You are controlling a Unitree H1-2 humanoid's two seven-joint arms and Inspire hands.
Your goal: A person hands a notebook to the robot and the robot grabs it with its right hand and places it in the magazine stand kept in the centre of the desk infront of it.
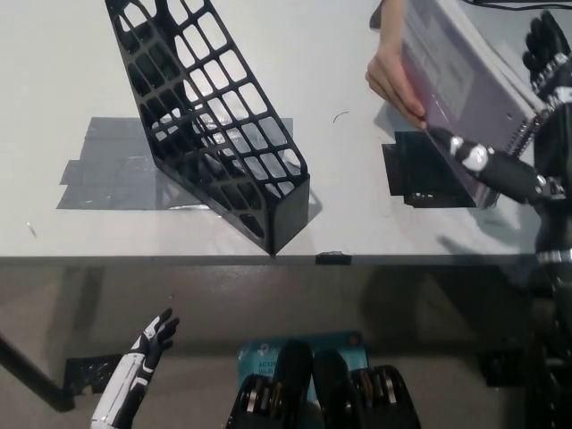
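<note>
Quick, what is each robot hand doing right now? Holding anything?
Left hand: open, holding nothing, low beside the desk.
Right hand: fingers around the notebook; a firm grip cannot be told. A person's hand holds it too.

The magazine stand point(214, 125) stands on the desk point(54, 89), left of the notebook point(465, 89).

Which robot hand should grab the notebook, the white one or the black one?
The black right hand: it is already around the notebook that the person's hand holds up. The white left hand hangs low, below the desk edge.
</note>
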